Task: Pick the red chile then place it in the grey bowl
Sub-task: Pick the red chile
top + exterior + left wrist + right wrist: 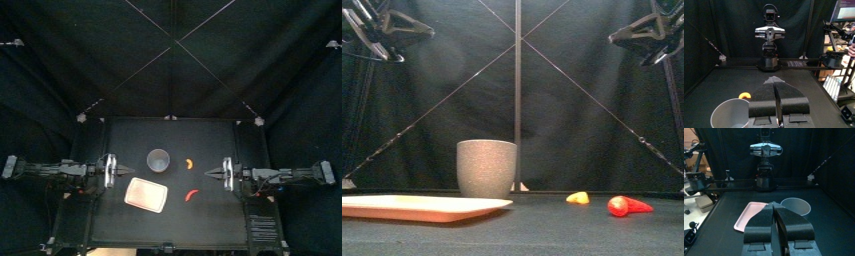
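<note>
Black jaws pressed together: this is the condition of the left tool (775, 82), parked high on the left-arm side of the grey bowl (159, 158). We find the right tool (775, 208) in the same closed condition, high on the bowl's opposite side. Neither tool holds anything. The red chile (191, 194) lies on the desk (214, 135), forward of the bowl and slightly toward the right arm, well apart from it. An orange toy (189, 161) lies near the bowl on that same side. A pink tray (147, 194) lies forward of the bowl toward the left arm. We judge the task not started: approach, opening, grasp, lift, carry and release all remain.
</note>
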`<action>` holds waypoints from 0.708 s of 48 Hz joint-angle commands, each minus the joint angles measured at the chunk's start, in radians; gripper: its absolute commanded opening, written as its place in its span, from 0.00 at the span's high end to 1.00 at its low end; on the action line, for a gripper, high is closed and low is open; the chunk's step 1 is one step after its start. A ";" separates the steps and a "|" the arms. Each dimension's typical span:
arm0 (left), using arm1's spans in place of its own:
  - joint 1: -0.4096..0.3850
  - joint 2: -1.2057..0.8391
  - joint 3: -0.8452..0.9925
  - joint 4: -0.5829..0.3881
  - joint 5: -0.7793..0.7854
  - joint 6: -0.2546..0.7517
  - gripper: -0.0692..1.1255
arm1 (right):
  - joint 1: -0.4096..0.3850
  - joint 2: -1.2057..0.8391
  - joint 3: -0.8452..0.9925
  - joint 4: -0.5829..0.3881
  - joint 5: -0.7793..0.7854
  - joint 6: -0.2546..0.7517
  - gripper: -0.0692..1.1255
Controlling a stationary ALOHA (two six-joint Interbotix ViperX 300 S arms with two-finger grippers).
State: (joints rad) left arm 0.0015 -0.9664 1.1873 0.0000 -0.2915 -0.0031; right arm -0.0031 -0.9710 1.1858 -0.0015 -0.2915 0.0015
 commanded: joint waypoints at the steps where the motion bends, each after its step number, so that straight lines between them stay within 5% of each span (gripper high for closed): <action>1: 0.012 -0.008 -0.012 0.005 -0.005 0.005 1.01 | 0.000 0.029 -0.038 0.011 -0.003 0.009 0.95; 11: 0.015 -0.023 -0.003 0.008 -0.005 0.006 0.96 | 0.020 0.178 -0.149 0.020 0.071 0.063 0.90; 22: 0.025 -0.026 0.005 0.008 -0.005 0.005 0.96 | 0.152 0.439 -0.244 -0.034 0.253 0.064 0.82; 34: 0.043 -0.026 0.012 0.006 -0.005 0.005 0.96 | 0.173 0.606 -0.290 0.006 0.348 0.066 0.44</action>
State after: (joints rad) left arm 0.0383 -0.9956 1.2118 0.0046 -0.2915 0.0015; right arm 0.1703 -0.3820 0.9219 -0.0077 0.0430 0.0675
